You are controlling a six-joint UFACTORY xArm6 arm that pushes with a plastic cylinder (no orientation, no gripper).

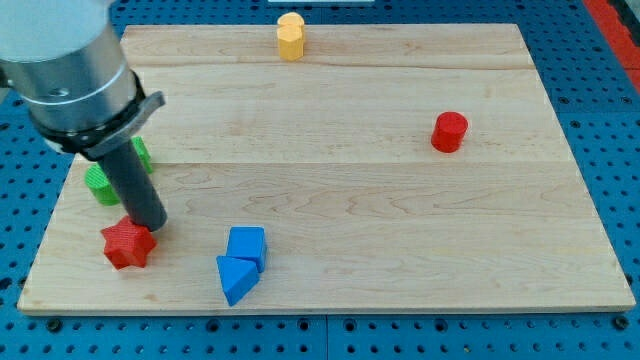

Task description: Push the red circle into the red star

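You are looking at a pale wooden board [330, 190] with visible plank seams running across it, laid on a blue perforated base [600, 60] that shows along every edge of the view. At the view's top right corner a strip of red [612, 12] cuts across the blue.

The red circle [449, 132] stands alone toward the view's right, well apart from every other block. The red star [127, 244] sits near the view's bottom left corner of the board, so about half the width of the board lies between the two. A yellow block [290, 36], roughly hexagonal, stands at the view's top edge near the middle. Two blue blocks touch each other at the view's bottom: a blue cube [247, 246] and, just below and left of it, a blue triangle [236, 279]. Two green blocks lie at the view's left, a green cylinder [100, 184] left of the rod and a second green block [142, 155] mostly hidden behind it; you cannot make out the second one's shape.

The arm enters from the view's top left as a broad grey cylinder [70, 70] ending in a dark collar, from which the dark rod slants down toward the right. My tip [152, 225] rests on the board just at the upper right edge of the red star, touching it or nearly so; you cannot tell which. The tool has no jaws to open or close, only this plain rod, and it holds nothing.
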